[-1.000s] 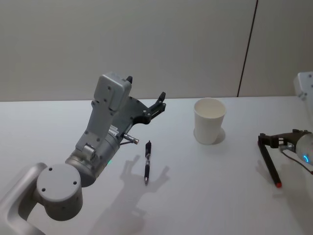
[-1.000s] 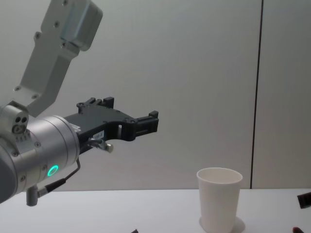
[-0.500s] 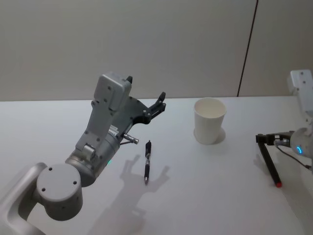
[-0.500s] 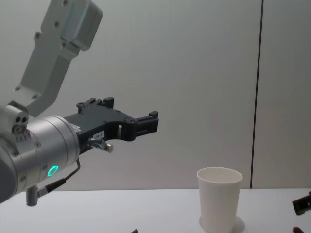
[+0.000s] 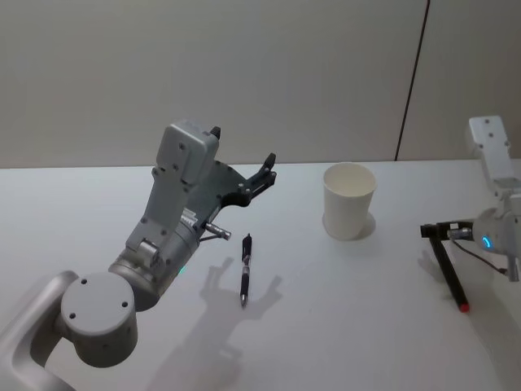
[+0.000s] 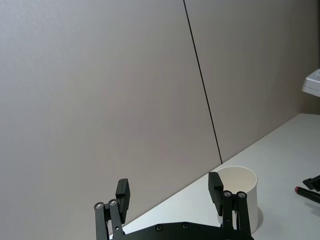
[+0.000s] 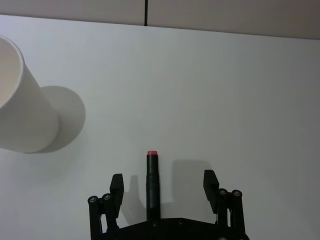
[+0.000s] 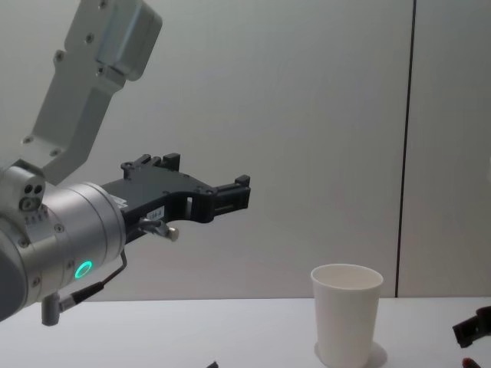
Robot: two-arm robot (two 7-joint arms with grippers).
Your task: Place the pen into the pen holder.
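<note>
Right gripper (image 7: 163,184), wide open and empty, hangs over the pen (image 7: 152,175), seemingly near one end; centre before closing. Left gripper (image 6: 169,186) idles raised, open.

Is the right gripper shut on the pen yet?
Open: in the right wrist view the right gripper stands with jaws wide apart, the pen between them, untouched.
</note>
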